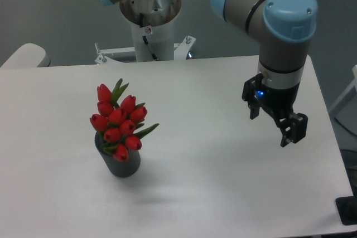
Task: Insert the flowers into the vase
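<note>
I read the insertion as done: the flowers [119, 122] stand in the vase [124, 164], well off to my gripper's [270, 127] side across the table [223, 193]. Its fingers are spread, holding nothing. Next I'd just retreat clear.

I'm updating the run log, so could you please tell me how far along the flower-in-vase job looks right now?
Done: the flowers already stand in the vase, buds and leaves rising above its mouth, on the left of the table.
In hand: nothing; the tool is open and empty, hanging over the table's right side, well apart from the vase.
Left: apparently nothing of the insertion itself.
</note>
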You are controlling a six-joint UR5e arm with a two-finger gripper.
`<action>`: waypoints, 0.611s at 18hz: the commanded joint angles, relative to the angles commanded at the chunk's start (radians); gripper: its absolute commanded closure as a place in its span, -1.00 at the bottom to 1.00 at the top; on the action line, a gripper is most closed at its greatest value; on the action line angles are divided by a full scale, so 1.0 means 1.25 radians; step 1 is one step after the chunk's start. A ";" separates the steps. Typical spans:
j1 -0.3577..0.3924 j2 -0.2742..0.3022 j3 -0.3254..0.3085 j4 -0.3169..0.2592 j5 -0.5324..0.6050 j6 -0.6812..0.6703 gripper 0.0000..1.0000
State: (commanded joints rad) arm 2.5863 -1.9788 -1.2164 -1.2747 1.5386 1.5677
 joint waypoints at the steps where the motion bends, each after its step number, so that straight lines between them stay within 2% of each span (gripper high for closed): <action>1: 0.000 0.001 -0.001 -0.001 -0.002 0.000 -1.00; 11: 0.001 0.004 0.000 -0.002 -0.012 0.001 -1.00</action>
